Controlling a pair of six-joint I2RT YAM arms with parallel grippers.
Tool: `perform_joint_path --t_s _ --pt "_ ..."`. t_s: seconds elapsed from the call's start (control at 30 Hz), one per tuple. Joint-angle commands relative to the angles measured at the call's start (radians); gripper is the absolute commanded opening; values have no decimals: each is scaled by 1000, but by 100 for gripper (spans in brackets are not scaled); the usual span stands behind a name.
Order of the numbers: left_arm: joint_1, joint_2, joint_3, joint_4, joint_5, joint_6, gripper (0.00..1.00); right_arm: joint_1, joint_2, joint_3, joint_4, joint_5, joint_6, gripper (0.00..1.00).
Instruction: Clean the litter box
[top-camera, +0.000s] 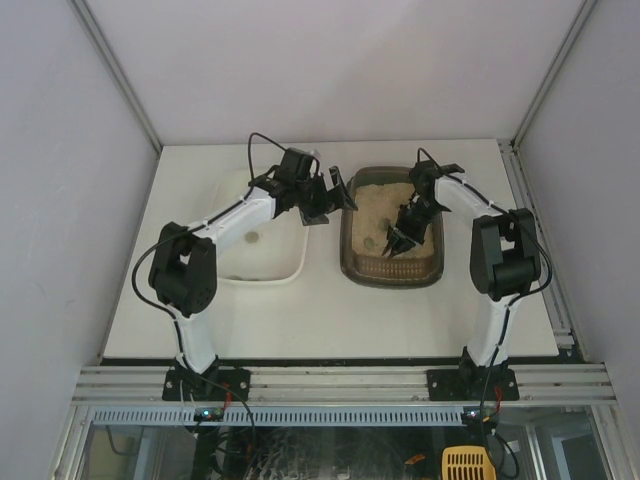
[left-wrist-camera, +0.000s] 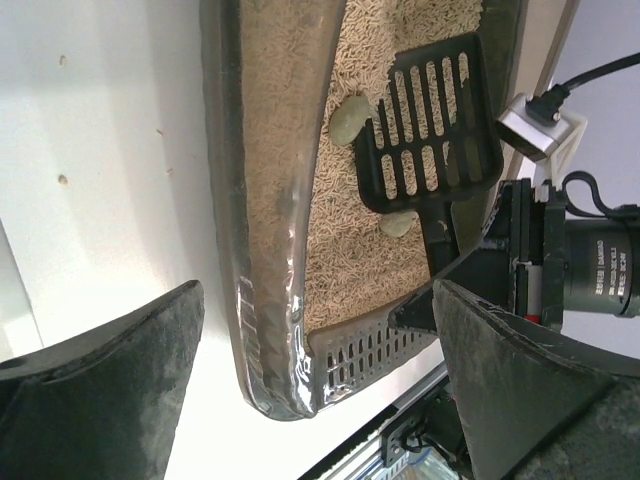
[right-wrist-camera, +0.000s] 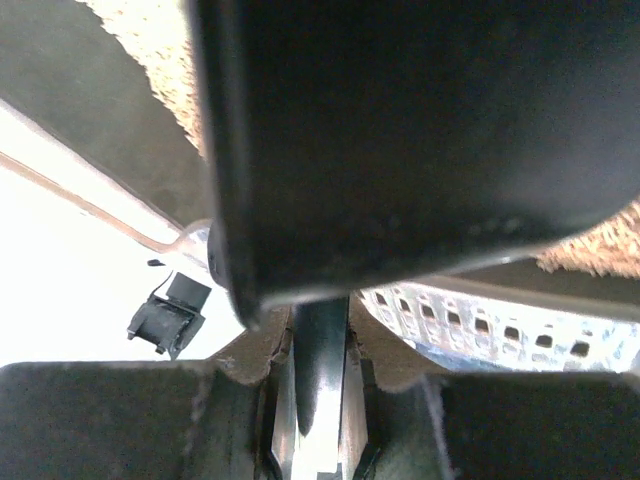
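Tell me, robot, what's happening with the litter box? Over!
Left gripper open by litter box rim. Right gripper shut on scoop, blade just over litter beside two lumps. Nothing in the way.

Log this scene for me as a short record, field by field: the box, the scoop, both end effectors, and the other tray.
litter box: dark tray holding beige litter
scoop: black, slotted, held just over the litter
clumps: two greenish lumps at the scoop's edge
right end effector: shut on the scoop handle
left end effector: open, empty, above the box's left rim
white tray: beside the box, on its left
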Motion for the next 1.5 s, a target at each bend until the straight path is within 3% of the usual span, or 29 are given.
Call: perform_joint_path --t_s 0.0,0.37,0.47,0.63,0.77,0.97,1.47 --pt "8 -10 27 -14 -14 46 100 -11 39 -58 184 -121 6 0" --pt "18 -3 39 -44 -4 67 100 -10 51 -144 436 -292 66 0" --pt "22 -6 38 -47 -5 72 100 -1 55 -140 393 -280 51 0" --pt "31 -11 29 -48 -3 77 100 12 -21 -121 197 -102 -25 0" --pt "36 1 31 -45 2 72 100 13 -92 -122 109 -47 -53 0" --pt "36 15 29 -45 10 66 100 38 -85 -122 101 -149 -51 0" --pt "36 9 20 -44 -5 80 100 64 89 -82 276 -312 26 0"
